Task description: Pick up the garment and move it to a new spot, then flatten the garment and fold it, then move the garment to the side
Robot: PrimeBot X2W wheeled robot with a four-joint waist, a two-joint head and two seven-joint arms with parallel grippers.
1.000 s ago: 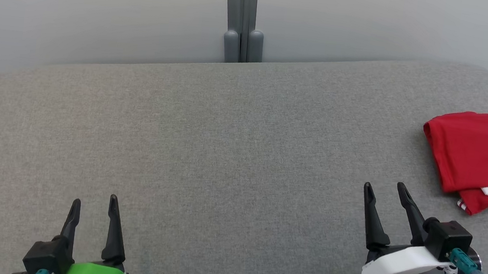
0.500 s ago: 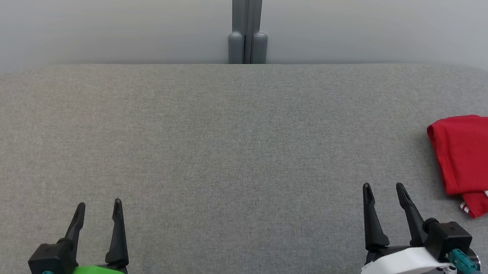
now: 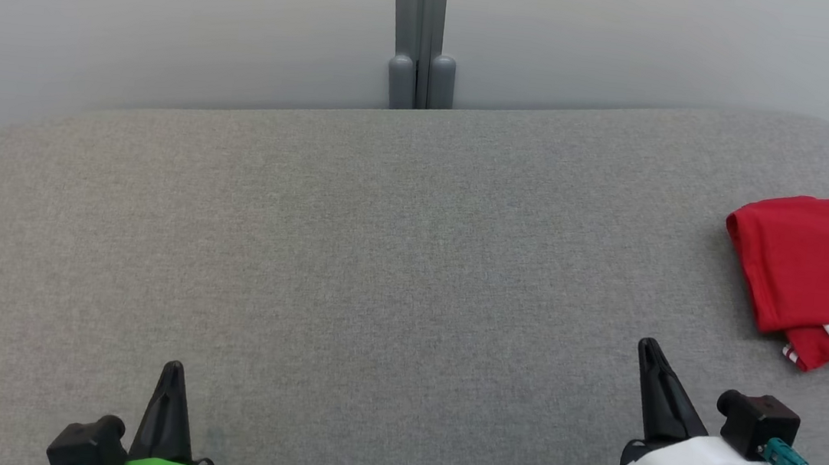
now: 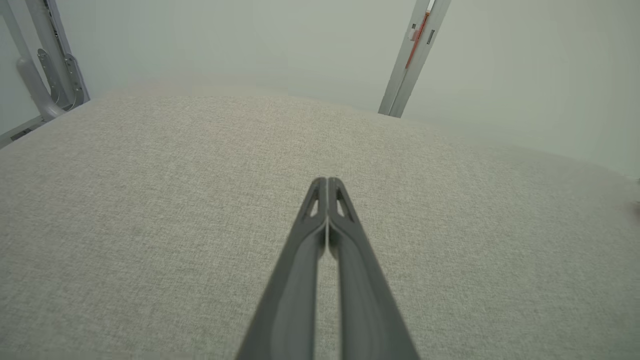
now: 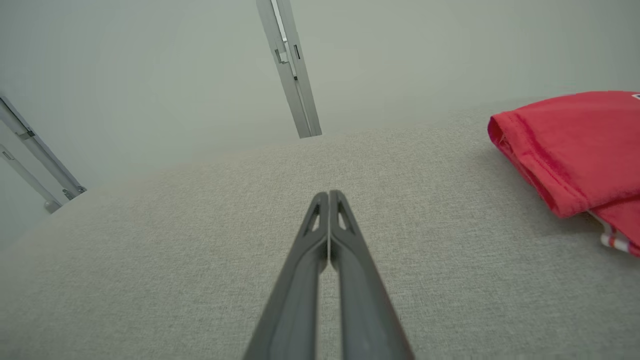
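Note:
The garment [image 3: 815, 271] is a red jersey with dark numerals, folded into a compact stack at the right edge of the grey cushioned surface [image 3: 381, 260]; in the right wrist view the garment [image 5: 575, 150] lies at the upper right. My right gripper [image 3: 649, 348] is shut and empty, low over the cushion, to the left of and nearer than the jersey, apart from it. Its closed tips [image 5: 328, 195] meet over bare fabric. My left gripper [image 3: 173, 370] is shut and empty at the lower left, its tips [image 4: 327, 181] together above bare cushion.
A grey post [image 3: 420, 33] with two rounded feet stands against the pale wall behind the cushion's far edge. The cushion's rounded corners fall away at the far left and far right. Metal frame legs [image 4: 50, 75] show at the left of the left wrist view.
Both grippers have gone from open to shut, each pair of fingers now together with nothing between them. The head camera shifted slightly earlier; the jersey lies as before.

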